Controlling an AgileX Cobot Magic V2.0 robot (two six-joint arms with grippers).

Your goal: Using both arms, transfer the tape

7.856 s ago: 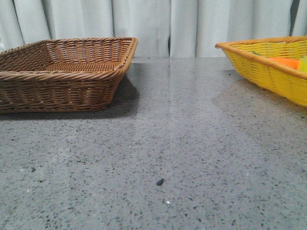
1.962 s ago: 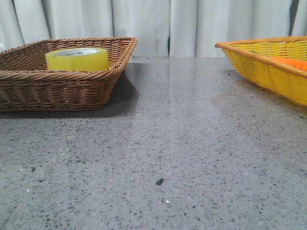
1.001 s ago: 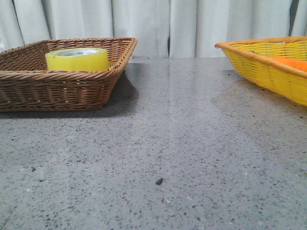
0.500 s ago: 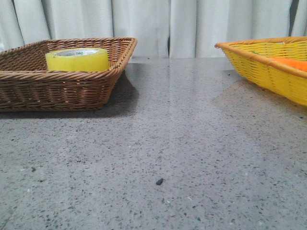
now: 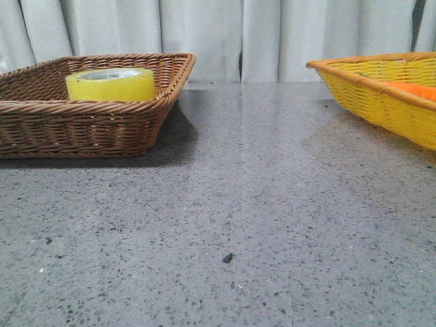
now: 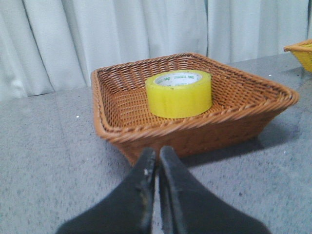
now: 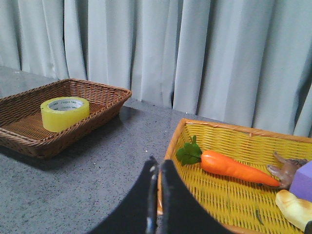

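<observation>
Tape (image 5: 111, 84), a yellow roll lying flat with its core opening upward, sits inside the brown wicker basket (image 5: 82, 126) at the left of the grey counter (image 5: 259, 204). Left gripper (image 6: 157, 161): fingers pressed together, holding nothing, short of that basket. Right gripper (image 7: 158, 171): fingers likewise narrow and empty, over the near rim of the yellow basket (image 7: 222, 195), which holds a carrot (image 7: 236, 167).

Lab-like setup: pale curtain backdrop (image 5: 225, 34), speckled grey table (image 5: 259, 204).
</observation>
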